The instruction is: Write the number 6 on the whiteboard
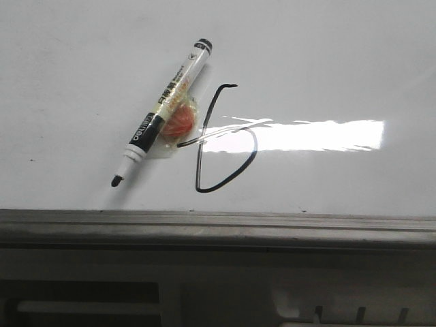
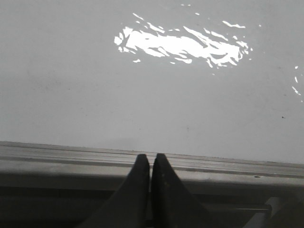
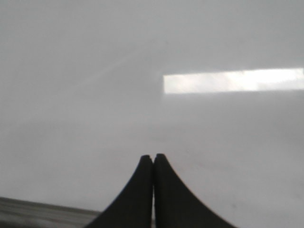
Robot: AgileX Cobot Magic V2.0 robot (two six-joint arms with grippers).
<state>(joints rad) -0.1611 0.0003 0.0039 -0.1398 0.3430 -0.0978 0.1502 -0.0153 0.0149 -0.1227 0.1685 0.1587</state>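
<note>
The number 6 (image 1: 204,170) is drawn in thin black line on the whiteboard (image 1: 327,61), with a hooked top and an angular loop crossing the bright glare. A white-and-black marker pen (image 1: 162,112) lies uncapped on the board just left of it, tip toward the near rim, with an orange lump taped to its middle. Neither gripper shows in the front view. My left gripper (image 2: 151,159) is shut and empty over the board's near rim (image 2: 71,154). My right gripper (image 3: 153,159) is shut and empty over bare whiteboard (image 3: 95,71).
A grey metal rim (image 1: 218,225) runs along the board's near edge, with a grey slotted ledge (image 1: 88,300) below it. A bright rectangular glare (image 1: 320,135) lies right of the number.
</note>
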